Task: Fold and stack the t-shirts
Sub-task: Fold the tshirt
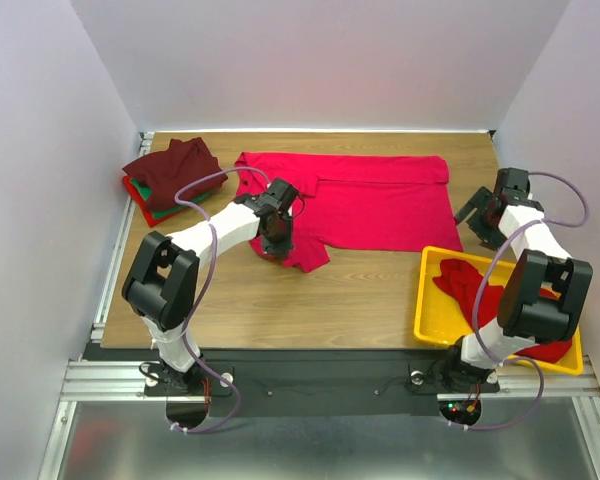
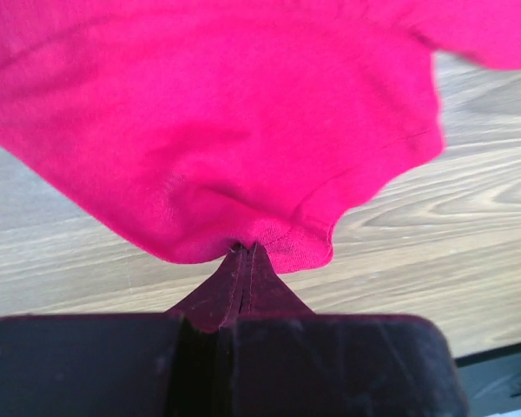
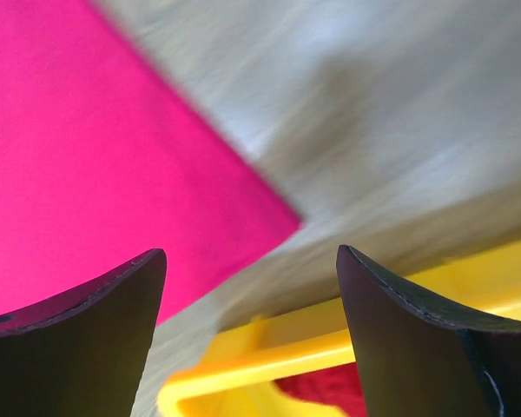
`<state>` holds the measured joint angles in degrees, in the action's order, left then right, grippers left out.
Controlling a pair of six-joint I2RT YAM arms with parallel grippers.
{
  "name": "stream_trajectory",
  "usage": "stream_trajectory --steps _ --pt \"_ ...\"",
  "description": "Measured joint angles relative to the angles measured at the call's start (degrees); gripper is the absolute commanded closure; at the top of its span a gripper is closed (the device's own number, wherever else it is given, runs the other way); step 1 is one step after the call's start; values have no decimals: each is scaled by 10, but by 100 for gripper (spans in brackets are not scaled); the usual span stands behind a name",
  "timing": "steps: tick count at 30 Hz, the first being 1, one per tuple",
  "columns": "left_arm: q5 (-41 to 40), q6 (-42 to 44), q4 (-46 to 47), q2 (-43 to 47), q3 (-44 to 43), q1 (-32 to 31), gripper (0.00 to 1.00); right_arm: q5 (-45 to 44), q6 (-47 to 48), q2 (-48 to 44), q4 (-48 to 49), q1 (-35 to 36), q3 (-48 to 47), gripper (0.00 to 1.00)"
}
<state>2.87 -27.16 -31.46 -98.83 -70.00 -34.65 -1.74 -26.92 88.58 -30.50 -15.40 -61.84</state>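
The left jaws pinch tight what seems a sleeve hem of the crimson t-shirt (image 1: pixel 380 205). The right jaws gape wide, empty, near the yellow tray (image 1: pixel 423 300).

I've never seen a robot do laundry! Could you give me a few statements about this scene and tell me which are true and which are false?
1. The left end effector is pinched shut on an edge of the spread red shirt. True.
2. The right end effector grips that shirt too. False: its jaws stand open and hold nothing.
3. A maroon shirt tops the pile at the far left. True.
4. The yellow tray is empty. False: red cloth lies in it.
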Motion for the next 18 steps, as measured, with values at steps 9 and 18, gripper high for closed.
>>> stream_trajectory --steps 9,18 --pt "23 18 -29 -15 -45 25 100 3 -10 86 -3 -20 -14 20" --pt "44 30 -54 -36 -66 74 100 17 -21 104 -4 -19 -19 41"
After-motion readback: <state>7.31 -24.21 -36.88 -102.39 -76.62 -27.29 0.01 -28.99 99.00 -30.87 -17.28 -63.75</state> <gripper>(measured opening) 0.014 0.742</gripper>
